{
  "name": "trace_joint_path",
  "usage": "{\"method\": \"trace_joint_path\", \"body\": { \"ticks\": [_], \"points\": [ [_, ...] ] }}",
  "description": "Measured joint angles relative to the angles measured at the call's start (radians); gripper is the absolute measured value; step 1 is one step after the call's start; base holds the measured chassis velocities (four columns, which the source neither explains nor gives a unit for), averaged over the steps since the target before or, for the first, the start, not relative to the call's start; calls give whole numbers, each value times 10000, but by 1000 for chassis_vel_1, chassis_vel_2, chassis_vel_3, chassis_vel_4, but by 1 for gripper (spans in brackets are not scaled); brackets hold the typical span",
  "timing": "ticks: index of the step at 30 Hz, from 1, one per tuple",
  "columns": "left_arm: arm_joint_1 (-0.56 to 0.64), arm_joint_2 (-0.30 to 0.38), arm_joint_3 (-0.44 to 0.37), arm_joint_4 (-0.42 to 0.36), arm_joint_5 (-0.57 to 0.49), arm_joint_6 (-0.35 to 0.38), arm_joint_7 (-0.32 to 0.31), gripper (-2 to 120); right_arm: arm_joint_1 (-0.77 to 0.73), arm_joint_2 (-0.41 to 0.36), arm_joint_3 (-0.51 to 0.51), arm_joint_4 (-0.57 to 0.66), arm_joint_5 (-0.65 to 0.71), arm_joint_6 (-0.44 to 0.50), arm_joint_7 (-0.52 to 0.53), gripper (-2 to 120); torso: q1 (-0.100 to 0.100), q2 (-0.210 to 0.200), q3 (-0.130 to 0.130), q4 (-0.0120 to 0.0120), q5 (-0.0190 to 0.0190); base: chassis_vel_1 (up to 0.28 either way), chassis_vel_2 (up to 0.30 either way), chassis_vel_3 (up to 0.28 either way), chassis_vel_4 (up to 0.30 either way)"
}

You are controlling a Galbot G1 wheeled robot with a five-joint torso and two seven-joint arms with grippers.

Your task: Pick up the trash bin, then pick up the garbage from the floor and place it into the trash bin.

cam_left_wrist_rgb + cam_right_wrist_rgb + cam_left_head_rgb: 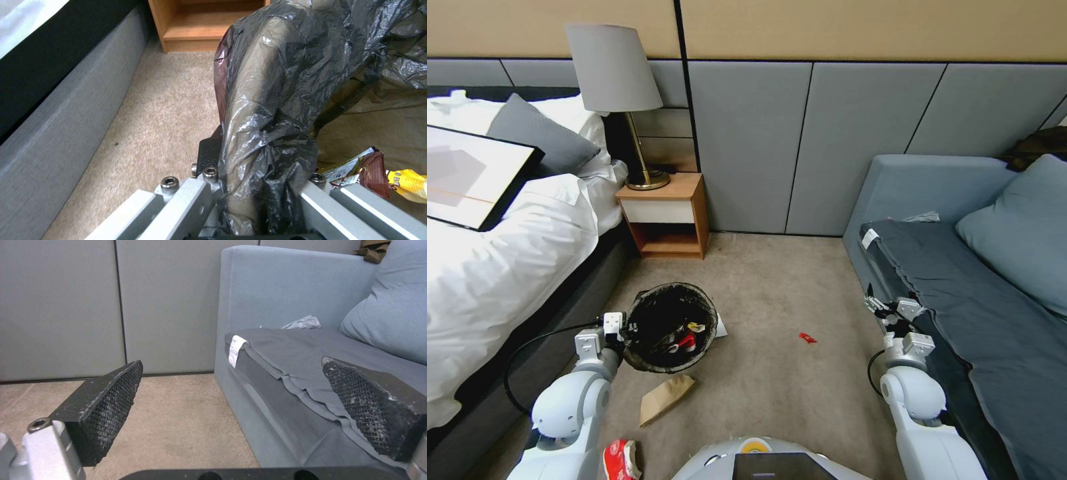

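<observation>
Left tool [625, 327] clamped on trash bin [671, 327] rim; right tool [882, 309] apart, beside sofa [960, 293].

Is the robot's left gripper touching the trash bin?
Touching. The left wrist view shows the left gripper shut on the trash bin, its bag-covered rim pinched between the fingers. The head view shows it at the rim too.

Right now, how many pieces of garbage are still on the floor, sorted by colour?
Red: 2, a small scrap on open carpet and a crumpled wrapper near the robot's base.
Brown: 1, a flat paper bag in front of the trash bin.
White: 1, a paper scrap beside the bin.
Total: 4.
</observation>
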Motion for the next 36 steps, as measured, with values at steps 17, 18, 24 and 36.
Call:
{"method": "trace_joint_path", "body": {
  "ticks": [17,18,24,36],
  "points": [
    [-45,4,-8,108,5,0,0,0,35,45,-15,-106,-60,72,4,100,1,-1,0,0,-1,-20,26,22,-26],
    [-45,12,-17,109,6,0,0,0,2,28,-38,-94,-345,73,-3,100,0,0,1,0,1,0,0,0,0],
    [-50,30,-22,137,6,0,0,0,15,-449,-735,-56,-331,-512,428,100,0,0,0,-3,1,0,0,0,0],
    [118,46,-167,9,26,-1,-9,0,3811,-3914,-4522,-2030,4281,-4416,1795,100,0,0,1,4,-7,0,0,0,0]
  ]
}}
